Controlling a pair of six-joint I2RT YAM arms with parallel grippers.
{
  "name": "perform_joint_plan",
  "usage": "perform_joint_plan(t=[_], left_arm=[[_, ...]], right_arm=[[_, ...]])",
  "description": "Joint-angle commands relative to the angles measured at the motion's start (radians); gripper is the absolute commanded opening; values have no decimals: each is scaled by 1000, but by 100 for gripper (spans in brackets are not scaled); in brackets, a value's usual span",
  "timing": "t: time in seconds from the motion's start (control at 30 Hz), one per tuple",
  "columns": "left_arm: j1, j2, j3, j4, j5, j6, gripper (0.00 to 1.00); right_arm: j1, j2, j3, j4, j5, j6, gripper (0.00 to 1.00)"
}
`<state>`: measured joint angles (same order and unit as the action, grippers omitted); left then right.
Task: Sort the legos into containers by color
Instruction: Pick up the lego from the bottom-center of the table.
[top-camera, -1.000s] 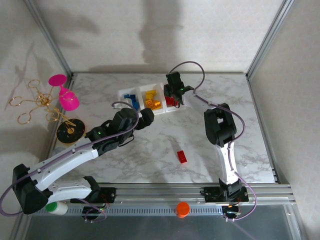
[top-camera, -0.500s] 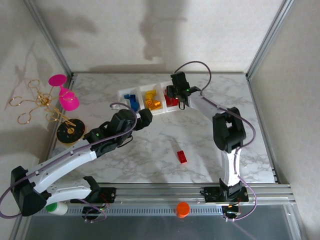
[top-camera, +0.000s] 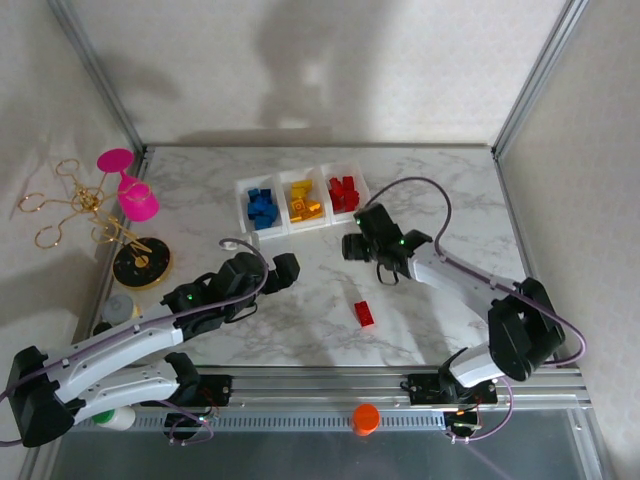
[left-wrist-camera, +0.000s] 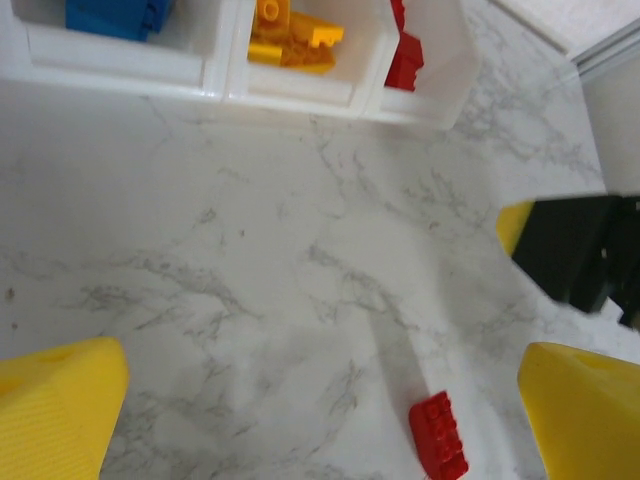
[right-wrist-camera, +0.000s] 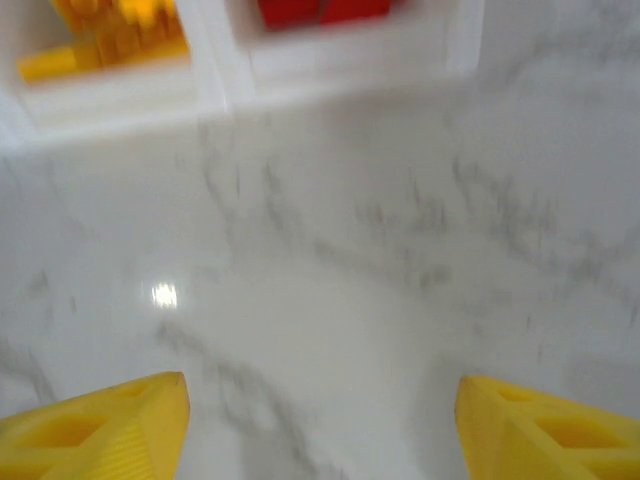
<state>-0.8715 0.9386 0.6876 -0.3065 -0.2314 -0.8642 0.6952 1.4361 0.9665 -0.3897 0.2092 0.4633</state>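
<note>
Right claw (top-camera: 352, 247) is spread with nothing between its fingers (right-wrist-camera: 100, 430). It hangs low over the bare table (top-camera: 450, 200), just in front of the bins (top-camera: 305, 227), and its wrist view faces the yellow and red compartments. Empty and on the near side of the row, it reads as between carries, not mid-drop. Left claw (top-camera: 288, 268) is also spread wide and empty, moving over marble in front of the blue bin and touching nothing, probably kept clear so the arms don't cross. Bins are sorted: blue bricks (top-camera: 262, 205) left, yellow bricks (top-camera: 303, 205) middle, red bricks (top-camera: 343, 192) right, with no mixing that I can see. One red brick (top-camera: 364, 313) lies loose on the table, between the claws and nearer the bases. Judgement: task nearly done, and that brick is the last pick, bound for the right bin. Right claw sits nearer both brick and red bin, so it is the natural taker. Risk: the small glossy brick may skid if the fingers close off-centre.
</note>
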Motion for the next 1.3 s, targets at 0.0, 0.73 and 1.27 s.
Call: perform_joint_plan(t=[0.0,0.73,1.27], left_arm=[[-26,-25,-36,18,13,-27,100],[-113,-38,-112,33,-3,-84,100],[-116,-31,-103,5,-36,-96,100]], right_arm=[[70,-78,-69,-101,17,91,73],[321,-113,-318,-96,56,369,69],[322,-29,-284,-63,88,325,33]])
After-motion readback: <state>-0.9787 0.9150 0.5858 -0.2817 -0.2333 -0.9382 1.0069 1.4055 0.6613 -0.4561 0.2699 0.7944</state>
